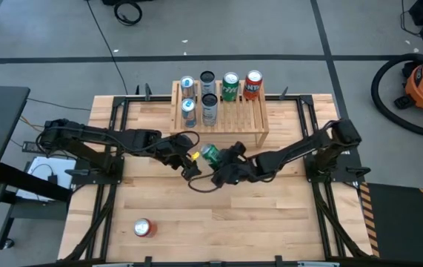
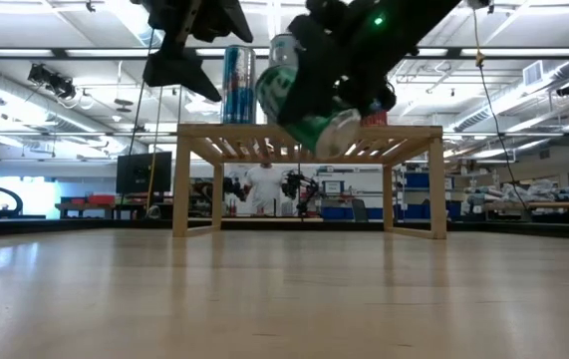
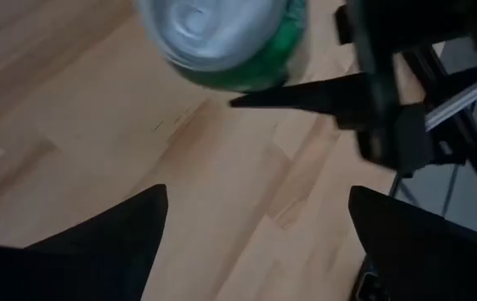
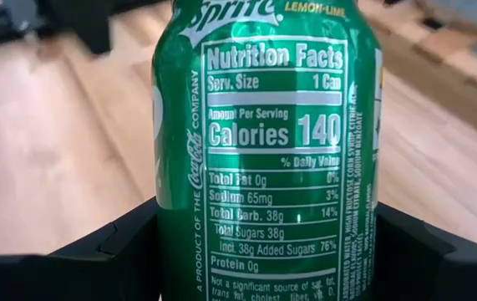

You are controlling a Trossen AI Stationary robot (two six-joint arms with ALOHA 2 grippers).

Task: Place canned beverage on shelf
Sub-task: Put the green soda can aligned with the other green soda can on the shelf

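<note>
Green can (image 4: 263, 150), clenched in the right pincer (image 1: 221, 165) beside the released left pincer (image 1: 184, 154), should rise toward 12 o'clock over the shelf (image 1: 259, 122).

Right claw (image 4: 263, 251) grips green Sprite can (image 4: 267, 142).

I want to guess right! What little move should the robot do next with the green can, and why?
Probably carry it up toward the shelf. The right gripper has its jaws closed on the green can, tilted in the air just in front of the shelf, and the left gripper beside it is open and off the can.
</note>
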